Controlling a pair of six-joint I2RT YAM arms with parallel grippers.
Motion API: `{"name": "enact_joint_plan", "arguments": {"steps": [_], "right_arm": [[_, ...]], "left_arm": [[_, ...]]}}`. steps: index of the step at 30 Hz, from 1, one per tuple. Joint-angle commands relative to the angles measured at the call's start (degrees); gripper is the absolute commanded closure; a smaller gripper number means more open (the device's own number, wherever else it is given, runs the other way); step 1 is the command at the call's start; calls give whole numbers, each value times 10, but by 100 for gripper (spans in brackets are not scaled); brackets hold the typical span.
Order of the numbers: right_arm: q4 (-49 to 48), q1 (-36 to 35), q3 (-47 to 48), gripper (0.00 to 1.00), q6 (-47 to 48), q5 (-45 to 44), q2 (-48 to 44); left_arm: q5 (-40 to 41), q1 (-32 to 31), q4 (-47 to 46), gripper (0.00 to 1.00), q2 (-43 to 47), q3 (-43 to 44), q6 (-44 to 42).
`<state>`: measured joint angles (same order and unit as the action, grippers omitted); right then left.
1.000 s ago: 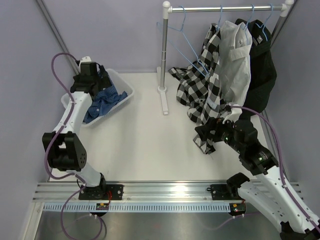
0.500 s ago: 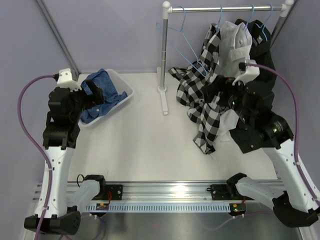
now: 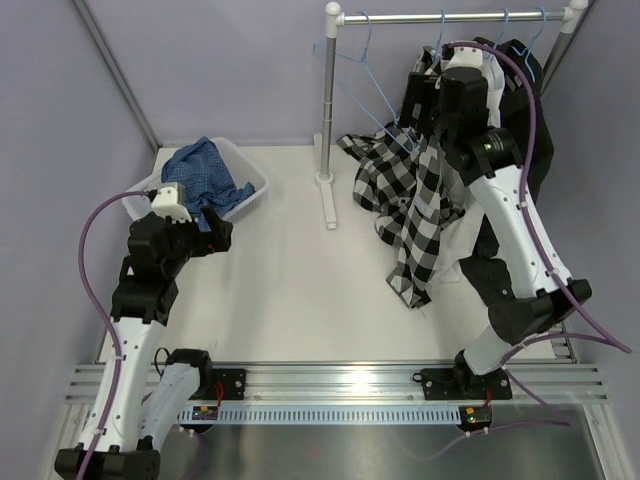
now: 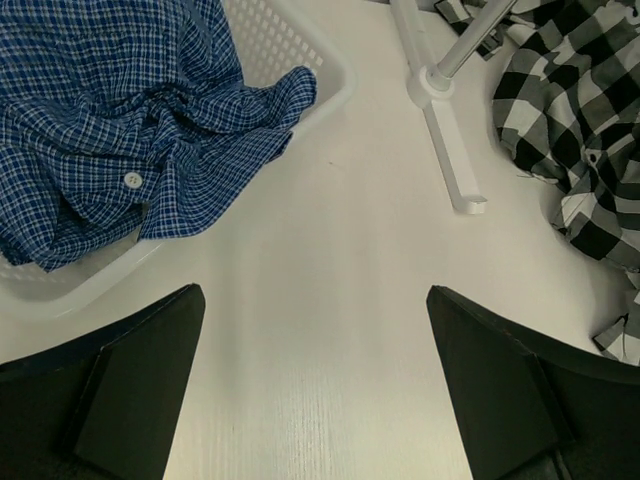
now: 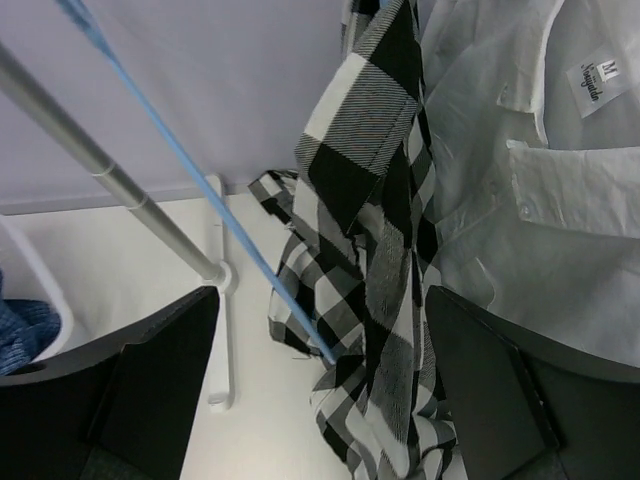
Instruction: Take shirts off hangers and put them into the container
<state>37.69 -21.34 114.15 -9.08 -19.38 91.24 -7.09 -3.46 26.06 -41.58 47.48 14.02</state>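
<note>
One of four is done: the blue shirt (image 4: pixel 120 120) lies in the container (image 4: pixel 275 40), upper left in the left wrist view. The checked shirt (image 3: pixel 415 215), white shirt (image 5: pixel 540 200) and black shirt (image 3: pixel 542 160) hang upper right. The left hand (image 4: pixel 320 390) and right hand (image 5: pixel 320 390) both gape wide, empty.

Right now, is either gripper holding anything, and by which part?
Nothing is held. The left gripper is open beside the container. The right gripper is open, facing the black-and-white checked shirt and not closed on it.
</note>
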Motion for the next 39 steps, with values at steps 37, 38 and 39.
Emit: {"name": "enact_joint_plan", "arguments": {"steps": [37,38,39], "right_arm": [[-47,70,78,100,158,74,-31],[-46,71,60,100,153,80,-50],[-47,71,45,100,148,83,-62]], "left_arm": [[2,-28,-44,1,23,-1,-3],[3,-28,-44,1,22,-2,-4],[3,-28,-44,1,22,-3,-5]]}}
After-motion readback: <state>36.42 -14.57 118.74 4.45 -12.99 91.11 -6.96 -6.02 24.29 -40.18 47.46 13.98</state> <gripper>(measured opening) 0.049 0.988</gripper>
